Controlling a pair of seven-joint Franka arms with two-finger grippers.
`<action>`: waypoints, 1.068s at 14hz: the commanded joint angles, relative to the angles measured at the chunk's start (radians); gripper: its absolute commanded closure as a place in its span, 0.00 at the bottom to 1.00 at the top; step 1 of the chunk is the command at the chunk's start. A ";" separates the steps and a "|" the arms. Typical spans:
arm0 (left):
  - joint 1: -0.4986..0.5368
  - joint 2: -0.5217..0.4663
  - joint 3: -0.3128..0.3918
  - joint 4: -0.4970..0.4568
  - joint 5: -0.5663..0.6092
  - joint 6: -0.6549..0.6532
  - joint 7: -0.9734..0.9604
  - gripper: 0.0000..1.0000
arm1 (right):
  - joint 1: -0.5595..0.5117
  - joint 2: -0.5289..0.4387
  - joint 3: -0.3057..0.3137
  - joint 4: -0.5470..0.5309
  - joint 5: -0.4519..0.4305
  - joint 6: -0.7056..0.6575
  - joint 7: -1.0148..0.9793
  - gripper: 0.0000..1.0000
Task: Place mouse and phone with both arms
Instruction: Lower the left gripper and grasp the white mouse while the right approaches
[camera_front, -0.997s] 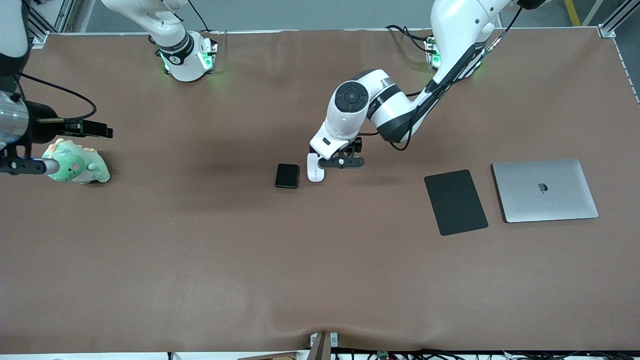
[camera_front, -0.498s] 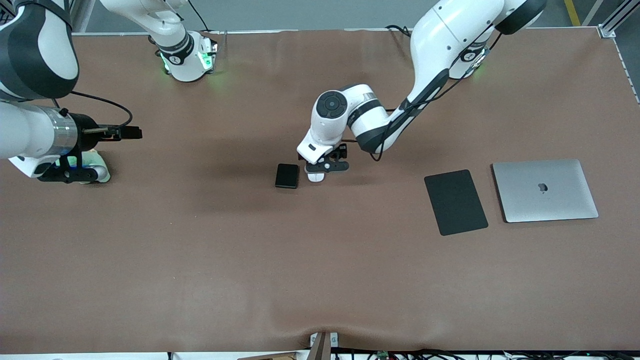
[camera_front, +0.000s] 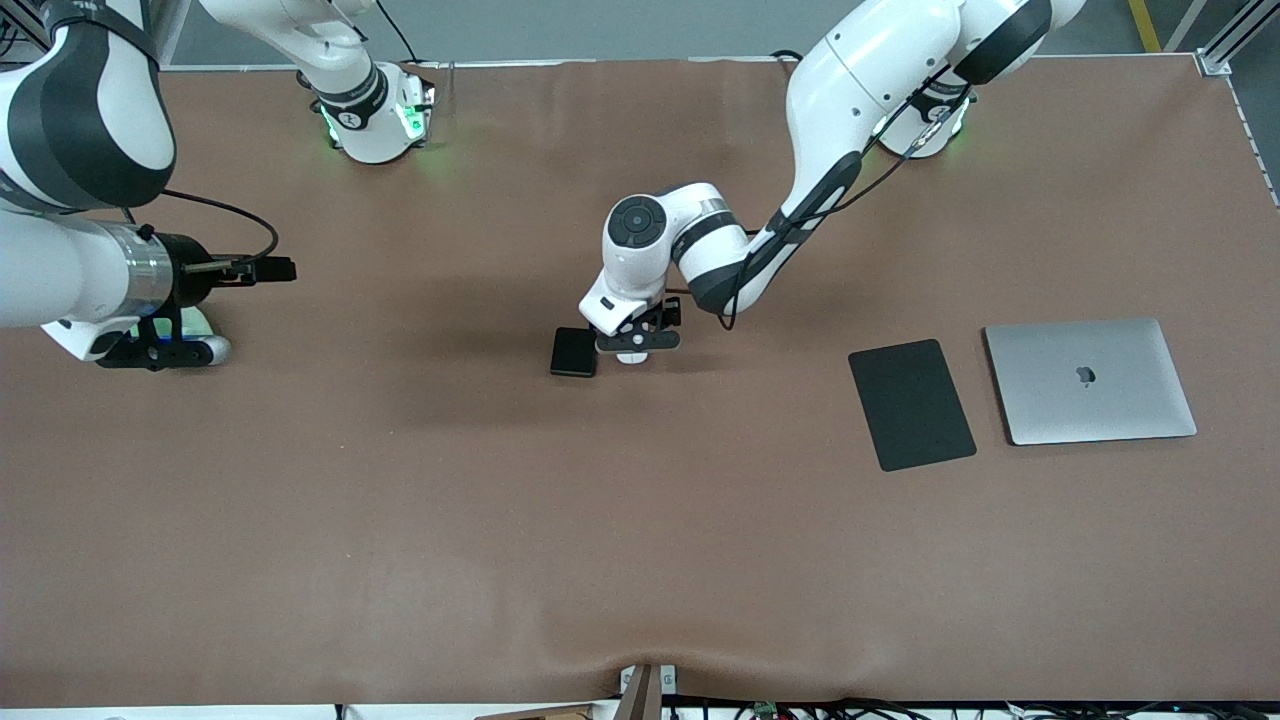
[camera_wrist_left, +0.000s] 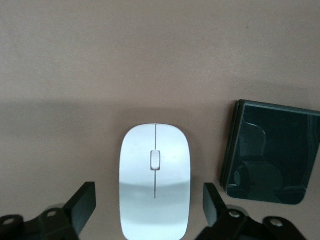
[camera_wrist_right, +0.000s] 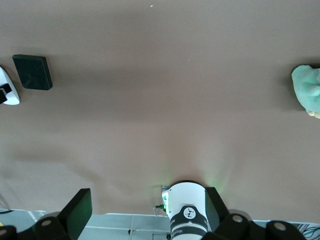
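We have the left end effector (camera_wrist_left: 149, 212) straddling the mouse (camera_wrist_left: 155, 182) on the desk (camera_front: 400, 520), fingers (camera_wrist_left: 82, 202) apart on either side and gripping nothing yet; the phone (camera_front: 574, 352) lies just beside it. Next we should close squarely. The right end effector (camera_front: 165, 345) waits open at its end.

No words or numbers can be read here. One sign is a small dark apple shape in the middle of the lid of the silver laptop (camera_front: 1090, 381). That laptop lies shut on the brown surface (camera_front: 640, 560), at the left arm's end of it.
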 joint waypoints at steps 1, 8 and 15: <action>-0.014 0.038 0.011 0.046 0.031 0.002 -0.031 0.09 | 0.035 0.013 -0.004 -0.005 0.018 0.024 0.067 0.00; -0.022 0.058 0.011 0.046 0.031 0.003 -0.031 0.31 | 0.083 0.031 -0.004 -0.005 0.072 0.070 0.185 0.00; -0.019 0.045 0.011 0.046 0.032 0.002 -0.031 1.00 | 0.166 0.062 -0.004 -0.009 0.075 0.152 0.287 0.00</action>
